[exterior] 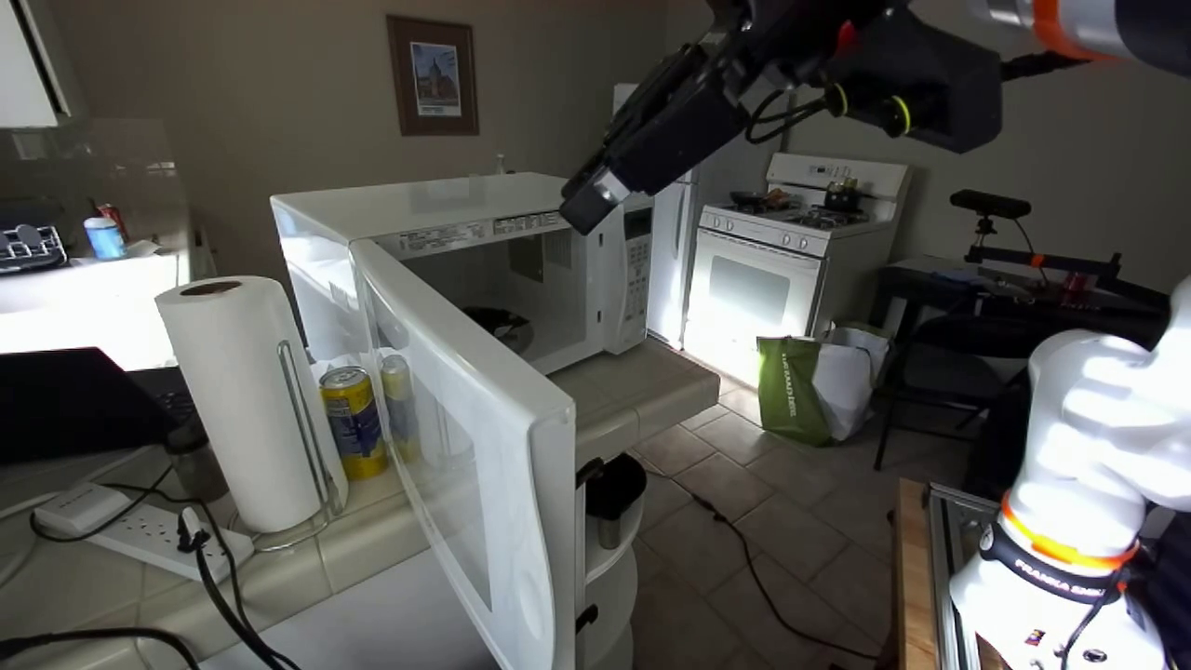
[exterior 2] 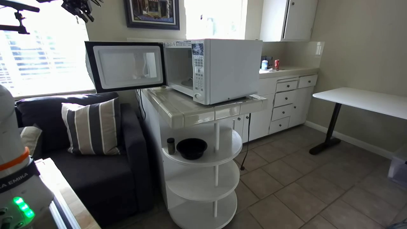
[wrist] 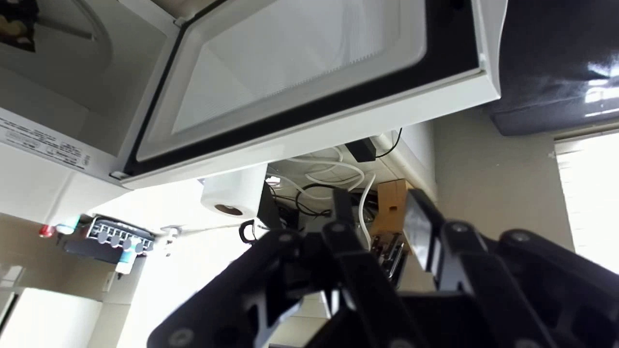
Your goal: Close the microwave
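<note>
Below the hand (exterior: 584, 199), the open microwave (exterior 2: 233, 71)

Open air fronts the inner face of the swung-out microwave door (exterior 2: 128, 67), and a strip of counter (exterior: 642, 381) gives room before the open cavity (exterior 2: 178, 63). Behind the door's outer face, a paper towel roll (exterior: 247, 409) and a yellow-and-blue can (exterior: 354, 428) crowd the space.

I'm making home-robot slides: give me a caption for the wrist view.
An open gripper, the microwave door swung wide, and a paper towel roll partly hidden behind it.
</note>
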`<control>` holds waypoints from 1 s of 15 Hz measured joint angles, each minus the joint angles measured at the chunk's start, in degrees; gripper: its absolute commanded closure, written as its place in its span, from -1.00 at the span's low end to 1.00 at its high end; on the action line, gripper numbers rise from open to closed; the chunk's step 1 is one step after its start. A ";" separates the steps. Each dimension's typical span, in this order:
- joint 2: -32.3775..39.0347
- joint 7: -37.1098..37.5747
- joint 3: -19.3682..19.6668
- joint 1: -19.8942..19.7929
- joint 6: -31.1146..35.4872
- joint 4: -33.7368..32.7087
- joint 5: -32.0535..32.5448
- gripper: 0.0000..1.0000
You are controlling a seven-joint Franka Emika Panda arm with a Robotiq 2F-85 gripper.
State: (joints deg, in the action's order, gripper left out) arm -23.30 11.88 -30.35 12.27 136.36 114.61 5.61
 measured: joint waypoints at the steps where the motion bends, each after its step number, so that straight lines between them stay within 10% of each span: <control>1: 1.91 0.11 -0.99 -0.04 -0.17 -1.30 2.14 0.99; 15: 17.10 0.04 -3.64 2.69 -3.85 -8.14 15.87 1.00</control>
State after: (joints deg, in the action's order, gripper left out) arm -6.20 11.92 -33.99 14.96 132.51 106.47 21.48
